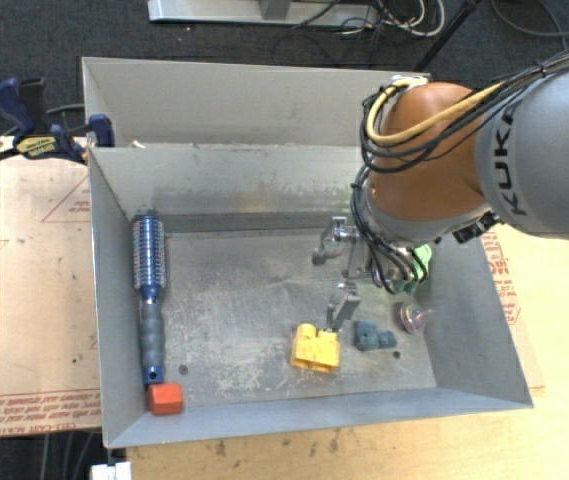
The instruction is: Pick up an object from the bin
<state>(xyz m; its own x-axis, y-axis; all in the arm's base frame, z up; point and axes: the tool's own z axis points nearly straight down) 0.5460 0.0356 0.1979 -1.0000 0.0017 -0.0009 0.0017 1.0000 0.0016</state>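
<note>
Dark carpet all round, a tangle of cables on the far side, and in the middle the grey metal bin we're working in. Here's where we are. Our gripper sits low over the right half of the bin floor, under the orange cover of the arm that comes in from the right. The two fingers are spread wide, one toward the far wall and one toward us. Between them we see nothing but bare metal, so we've got hold of nothing.

The near finger ends just beside the far edge of a yellow block; whether it touches, we can't tell. That block lies close to the near wall, a bit right of the middle, and it's the closest thing to the fingers. Just right of it is a small grey-blue lump, then a little purplish bit, and something green peeks out from under the wrist. Well apart from all that, a blue hairbrush lies along the left wall, with an orange block at its near end.

Our read: we're at the lining-up step, pick not made yet. If the yellow block is the one, the next move needs a shift toward the near side so the fingers straddle it, then down and squeeze. We'd also want to keep clear of that grey-blue lump.
</note>
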